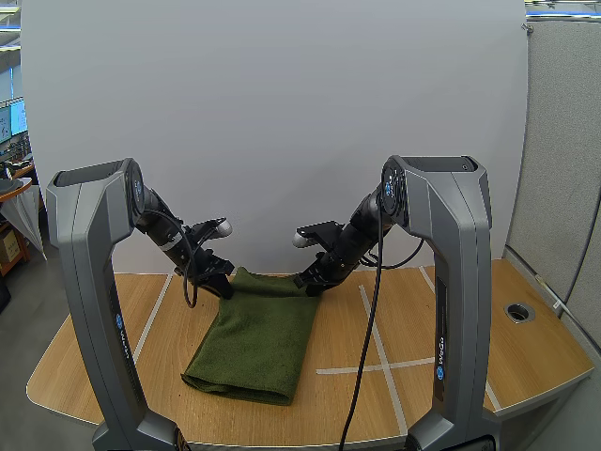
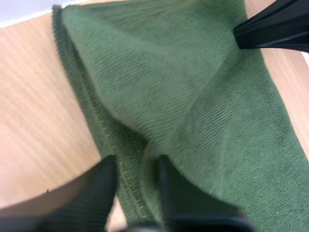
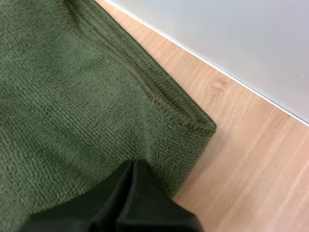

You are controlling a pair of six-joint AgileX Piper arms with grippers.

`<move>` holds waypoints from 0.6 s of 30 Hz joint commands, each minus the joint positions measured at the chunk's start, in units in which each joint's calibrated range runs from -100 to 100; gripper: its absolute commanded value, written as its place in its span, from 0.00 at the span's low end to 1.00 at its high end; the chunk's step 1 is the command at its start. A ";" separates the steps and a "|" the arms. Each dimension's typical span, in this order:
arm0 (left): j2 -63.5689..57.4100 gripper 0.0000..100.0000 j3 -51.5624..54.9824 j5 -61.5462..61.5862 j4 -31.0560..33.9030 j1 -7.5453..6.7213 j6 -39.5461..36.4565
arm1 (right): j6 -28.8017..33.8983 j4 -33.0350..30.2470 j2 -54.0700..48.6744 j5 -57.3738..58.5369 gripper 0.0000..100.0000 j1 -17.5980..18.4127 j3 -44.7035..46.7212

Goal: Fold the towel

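The step in hand is judged to be the release of the folded towel's far edge. In the high view the towel point(image 1: 254, 338) lies as a long green strip at centre frame on the tabletop point(image 1: 404, 329). Its near end is toward the lower edge of frame and its far end at mid-height, where both arms meet it.

For a fold in half to be done well:
- The near end should be left flat as the anchor.
- Both far corners should be raised together at equal height, w/ the cloth kept lightly taut btwn them so no sag or twist is formed.
- The far edge should then be carried toward the lower frame and laid on the near edge, corners matched & hems lined up.
- An uneven lift would likely skew the fold.
- Grip depth should be minded, esp. on the thick hem, as a shallow pinch may slip.

Left end effector point(image 2: 137, 164): the fingers point(image 2: 104, 191) are seen narrowly apart w/ the stitched hem bunched btwn them & a crease running up from the gap. It is judged to be opening on the towel at its far left corner.

Right end effector point(image 3: 131, 169): the fingers are drawn together into one dark wedge, tip sunk in the pile just inside the far right corner. Creases radiating from it in the left wrist view suggest the cloth is only pressed, though the contact itself is hidden.
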 commanded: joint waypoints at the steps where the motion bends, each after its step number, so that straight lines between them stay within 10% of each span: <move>1: -1.16 0.77 -0.58 2.23 0.94 0.42 -1.77 | 1.33 -1.85 -1.05 -1.02 0.00 -0.23 0.37; 18: -17.81 0.65 5.24 2.92 2.17 0.42 -1.54 | 4.27 -2.98 -17.38 10.41 0.00 -0.23 2.59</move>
